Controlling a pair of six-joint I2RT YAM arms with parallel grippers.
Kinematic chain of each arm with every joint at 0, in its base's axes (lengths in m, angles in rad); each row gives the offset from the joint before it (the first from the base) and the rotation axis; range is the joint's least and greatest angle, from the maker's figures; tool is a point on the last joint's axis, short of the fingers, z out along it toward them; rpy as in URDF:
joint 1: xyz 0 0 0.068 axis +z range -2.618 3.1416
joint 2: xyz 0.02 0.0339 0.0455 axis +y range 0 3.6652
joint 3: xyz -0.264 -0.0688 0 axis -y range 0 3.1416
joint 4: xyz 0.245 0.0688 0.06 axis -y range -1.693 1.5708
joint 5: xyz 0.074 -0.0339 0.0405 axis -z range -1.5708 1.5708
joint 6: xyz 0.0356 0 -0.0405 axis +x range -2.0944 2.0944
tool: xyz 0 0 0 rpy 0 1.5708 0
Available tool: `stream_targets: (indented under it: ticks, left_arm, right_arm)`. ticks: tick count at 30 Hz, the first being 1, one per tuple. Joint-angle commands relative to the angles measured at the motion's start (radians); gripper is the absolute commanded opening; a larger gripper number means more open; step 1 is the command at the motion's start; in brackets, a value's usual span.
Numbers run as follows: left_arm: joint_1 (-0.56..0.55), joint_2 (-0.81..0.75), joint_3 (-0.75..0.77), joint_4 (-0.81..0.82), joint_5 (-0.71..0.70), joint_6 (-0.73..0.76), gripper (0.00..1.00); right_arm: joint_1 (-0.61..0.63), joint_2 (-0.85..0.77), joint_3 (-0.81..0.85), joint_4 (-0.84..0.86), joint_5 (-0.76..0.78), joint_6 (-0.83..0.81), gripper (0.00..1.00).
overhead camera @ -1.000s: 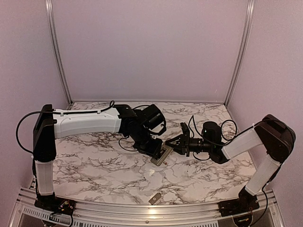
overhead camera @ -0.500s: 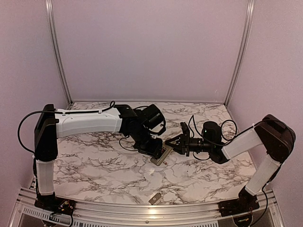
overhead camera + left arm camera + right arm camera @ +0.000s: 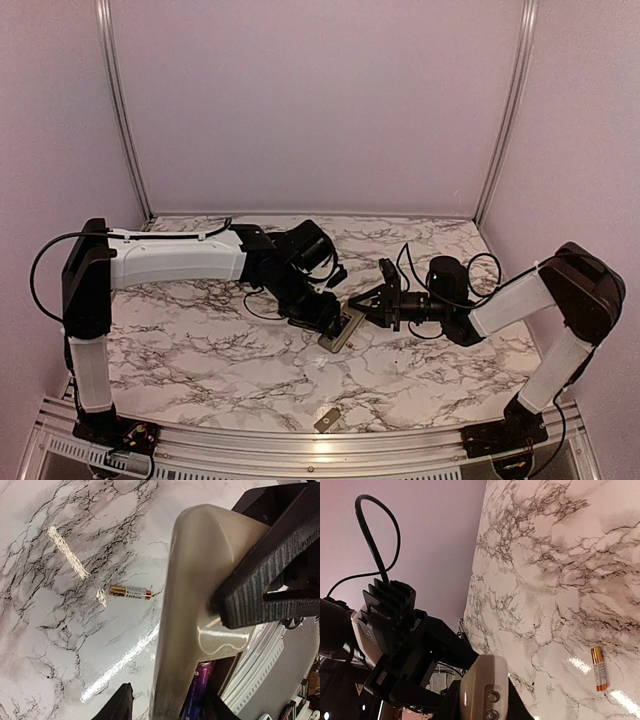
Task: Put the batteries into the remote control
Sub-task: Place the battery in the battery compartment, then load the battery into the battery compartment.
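Marble-patterned table (image 3: 200,350), white with dark veins, fills the floor of a booth with plain lilac walls (image 3: 320,100). One remote control (image 3: 343,330) is in view, held up off the middle of the table between the two arms. Its grey-beige back faces the left wrist camera, and two small metal contacts show on its pale end in the right wrist view.

The right gripper (image 3: 362,304) is clamped on the remote control, one ribbed black finger pressed against its back. The left gripper (image 3: 167,709) is partly open, with a finger on either side of the remote control's lower end. A strip of marble shows between one finger (image 3: 121,705) and the remote control's edge. A purple object (image 3: 196,695) sits at that lower end; I cannot tell what it is.

One battery (image 3: 130,592), gold with an orange end, lies flat on the table, apart from the remote control and both grippers.

One small flat grey cover piece (image 3: 327,420) lies at the near edge, just beside the metal rail (image 3: 250,445). Two aluminium posts (image 3: 120,110) stand at the back corners.
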Motion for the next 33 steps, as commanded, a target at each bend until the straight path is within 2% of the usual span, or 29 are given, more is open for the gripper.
stream_targets:
  ticks: [1,5,7,16,20,23,26,30,33]
  left_arm:
    - [0.026,-0.050,-0.042,0.077,0.039,0.018,0.48]
    - [0.040,-0.091,-0.099,0.150,0.084,0.017,0.60]
    - [0.045,-0.103,-0.115,0.171,0.097,0.012,0.62]
    - [0.050,-0.171,-0.166,0.263,0.132,0.028,0.64]
    - [0.050,-0.251,-0.238,0.344,0.071,0.090,0.63]
    - [0.050,-0.372,-0.361,0.483,0.005,0.199,0.63]
    - [0.050,-0.478,-0.477,0.599,0.003,0.342,0.61]
    - [0.040,-0.512,-0.500,0.560,0.069,0.573,0.56]
    - [-0.022,-0.517,-0.509,0.478,0.027,0.783,0.53]
  right_arm:
    - [0.013,-0.036,0.015,0.051,-0.053,-0.007,0.00]
    - [0.013,-0.033,0.015,0.053,-0.055,-0.007,0.00]
    - [0.013,-0.033,0.016,0.052,-0.056,-0.007,0.00]
    - [0.013,-0.024,0.015,0.038,-0.064,-0.015,0.00]
    - [0.013,-0.028,0.018,0.023,-0.076,-0.025,0.00]
    - [0.011,-0.034,0.026,-0.001,-0.098,-0.042,0.00]
    - [0.014,-0.036,0.038,-0.016,-0.139,-0.055,0.00]
    - [0.014,-0.043,0.053,-0.057,-0.183,-0.081,0.00]
    - [0.014,-0.047,0.067,-0.099,-0.221,-0.108,0.00]
